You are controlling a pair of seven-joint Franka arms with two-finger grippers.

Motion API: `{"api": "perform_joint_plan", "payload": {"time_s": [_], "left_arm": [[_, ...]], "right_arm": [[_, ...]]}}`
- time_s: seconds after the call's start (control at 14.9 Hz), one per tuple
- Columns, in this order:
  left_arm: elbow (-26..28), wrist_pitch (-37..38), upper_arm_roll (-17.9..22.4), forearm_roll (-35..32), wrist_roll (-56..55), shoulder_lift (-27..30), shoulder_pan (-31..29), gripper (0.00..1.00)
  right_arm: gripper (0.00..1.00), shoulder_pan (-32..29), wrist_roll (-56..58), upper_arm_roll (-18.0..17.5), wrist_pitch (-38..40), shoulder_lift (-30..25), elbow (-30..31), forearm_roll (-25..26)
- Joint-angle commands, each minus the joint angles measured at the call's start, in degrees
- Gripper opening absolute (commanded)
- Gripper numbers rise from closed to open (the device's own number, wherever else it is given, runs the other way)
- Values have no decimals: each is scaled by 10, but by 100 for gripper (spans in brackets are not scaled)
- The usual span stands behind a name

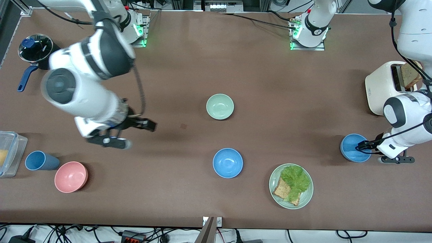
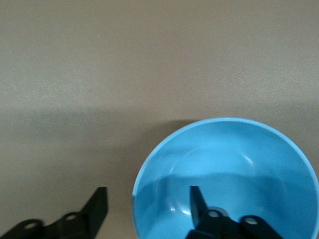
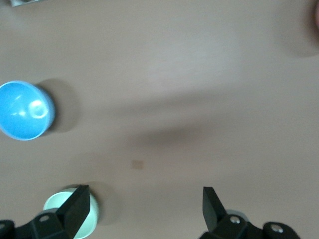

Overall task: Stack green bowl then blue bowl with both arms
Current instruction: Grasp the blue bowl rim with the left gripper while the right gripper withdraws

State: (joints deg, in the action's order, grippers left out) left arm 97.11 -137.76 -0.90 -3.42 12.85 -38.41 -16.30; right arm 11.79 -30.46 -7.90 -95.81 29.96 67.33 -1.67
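Two tools open: left tool [image 2: 148, 209] straddling blue bowl [image 1: 353, 147] rim, ready to close and lift; right tool [image 3: 145, 209] spread over bare worktop [image 1: 270, 84], green bowl [image 1: 220, 106] off to one side, ungrasped.

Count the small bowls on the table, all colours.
4. Green bowl mid-table; blue bowl nearer the front camera than it; second blue bowl under the left end effector, one finger inside; pink bowl beside the blue cup.

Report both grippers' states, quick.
Left gripper: open, fingers straddling the rim of a blue bowl.
Right gripper: open, holding nothing.
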Motion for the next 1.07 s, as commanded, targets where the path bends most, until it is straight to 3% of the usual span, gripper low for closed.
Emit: {"api": "perform_joint_plan", "payload": {"time_s": [0.0,0.07,0.27,0.34,0.47,0.6,0.67,1.01], "left_arm": [[-13,-1,-5,-1,28,-7,-7,58],[-13,0,-5,0,38,-7,-12,53],[-11,4,-8,1,40,-5,-15,9],[-6,6,-12,1,40,-3,-15,1],[2,16,-23,1,41,3,-22,1],[4,58,-37,2,40,22,-23,1],[3,91,-43,2,40,35,-23,1],[4,280,-94,42,24,145,-23,1]], "right_arm": [[100,-48,26,-10,31,-19,1,14],[100,-60,32,-10,31,-24,1,19],[100,-99,87,-4,26,-59,34,18],[100,-119,122,-2,21,-75,57,14],[100,-147,205,14,27,-96,67,14],[100,-141,290,76,28,-111,70,10],[100,-143,315,85,29,-119,75,6],[100,-117,325,133,30,-145,84,6]]}}
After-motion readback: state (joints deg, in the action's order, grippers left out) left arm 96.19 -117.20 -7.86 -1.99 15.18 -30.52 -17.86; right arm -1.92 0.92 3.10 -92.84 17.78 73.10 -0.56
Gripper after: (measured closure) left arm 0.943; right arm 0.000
